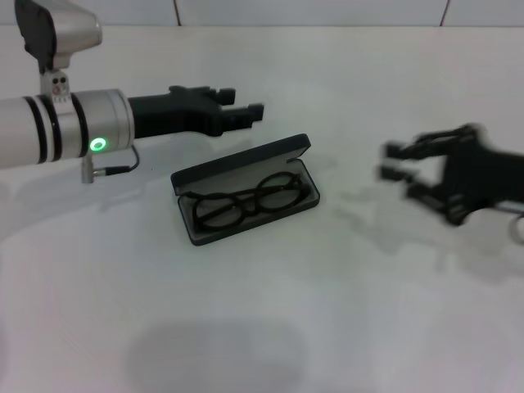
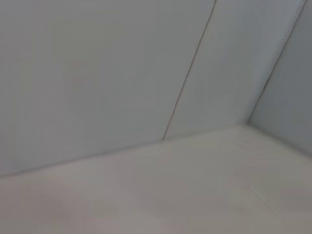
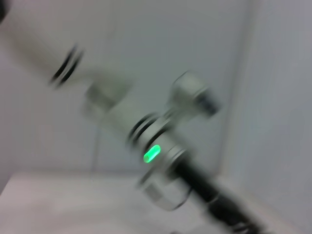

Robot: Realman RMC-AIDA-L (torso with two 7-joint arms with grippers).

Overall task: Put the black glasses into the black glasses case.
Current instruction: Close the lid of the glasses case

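White table (image 1: 344,311), black glasses (image 1: 246,201) inside open black glasses case (image 1: 282,155), no legible writing; both grippers empty, fingers apart.

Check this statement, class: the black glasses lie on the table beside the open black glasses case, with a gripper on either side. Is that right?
Not quite. The head view shows the black glasses lying inside the open black glasses case, not beside it. The rest holds: the left gripper and right gripper hover on either side.

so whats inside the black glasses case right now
The black glasses lie inside the open black glasses case, on its grey lining. The frame hides whatever lining sits right under it. Left gripper hovers behind the case; right gripper is off to its right.
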